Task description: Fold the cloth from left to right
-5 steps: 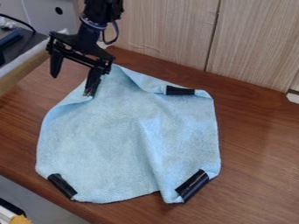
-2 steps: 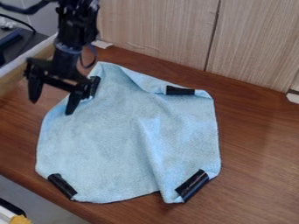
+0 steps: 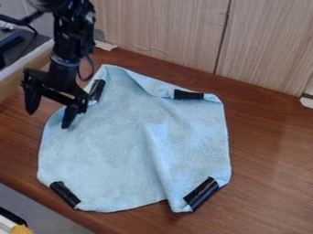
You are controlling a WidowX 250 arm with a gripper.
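The black gripper [image 3: 47, 119] hangs at the left over the cloth's upper left edge, its fingers wide apart with nothing between them. One finger stands over the cloth, the other over the wood to its left. The light blue cloth [image 3: 110, 146] lies spread on the table, with a raised crease down its right half and a turned-over strip along its upper edge. Black tape pieces mark its corners: upper left beside the gripper, upper right, lower left and lower right.
The brown wooden table [image 3: 269, 151] runs around the cloth. Pale wood-grain panels [image 3: 165, 36] rise behind it. At the upper left is a light ledge [image 3: 24, 71] with dark items beyond. A yellow object [image 3: 21, 229] shows at the lower left corner.
The gripper has moved left and down from the cloth's upper left corner, uncovering the black tape there. It was open before too, and the cloth looks the same.
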